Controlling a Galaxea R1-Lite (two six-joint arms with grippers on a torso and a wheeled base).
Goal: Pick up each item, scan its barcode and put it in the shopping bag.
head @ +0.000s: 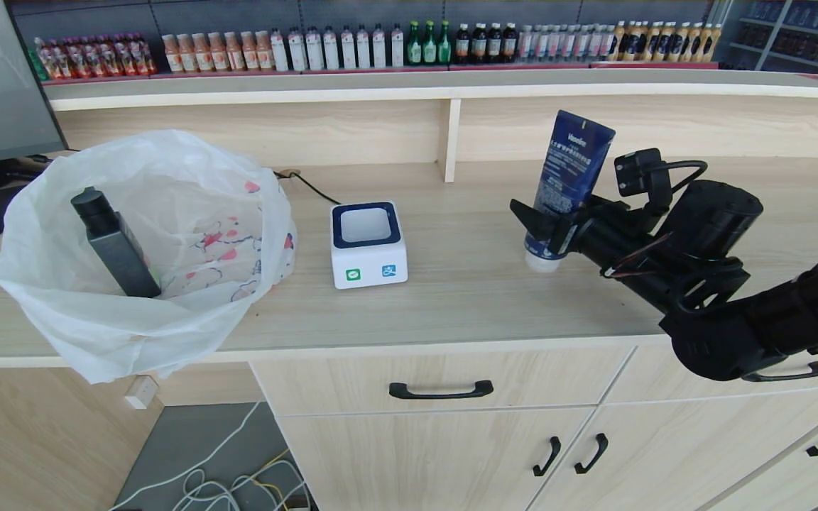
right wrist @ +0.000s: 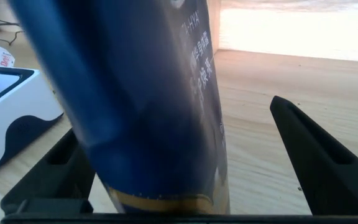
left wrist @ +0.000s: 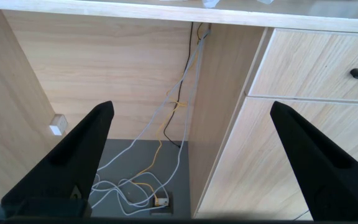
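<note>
Pale wood-grain laminate covers the desk [head: 466, 284], with a back shelf of drink bottles [head: 380, 46] lined up behind it.

The right end effector [head: 547, 216] straddles a dark blue tube [head: 571, 160] low on its body, its black wedge-shaped fingers spread wide. In the right wrist view one finger stands apart from the tube with bare wood between them. The other is partly hidden behind the tube, so contact there cannot be judged. The tube is glossy soft plastic, flattened at its top, and stands upright on its white cap [head: 542, 261] on the right part of the desk. The wrist view cuts off its upper end.

Near the middle sits the scanner [head: 368, 243], a white cube with rounded corners and a dark-framed window on top. On the left the shopping bag [head: 189, 213], thin, crinkled and translucent white with red print, stands open. A dark grey bottle [head: 114, 245] leans inside it, its base hidden by the folds.

The left end effector [left wrist: 191, 106] hangs below the desk edge with its fingers spread, above loose cables [left wrist: 166, 149] in a recess beside the drawers [left wrist: 316, 68].
</note>
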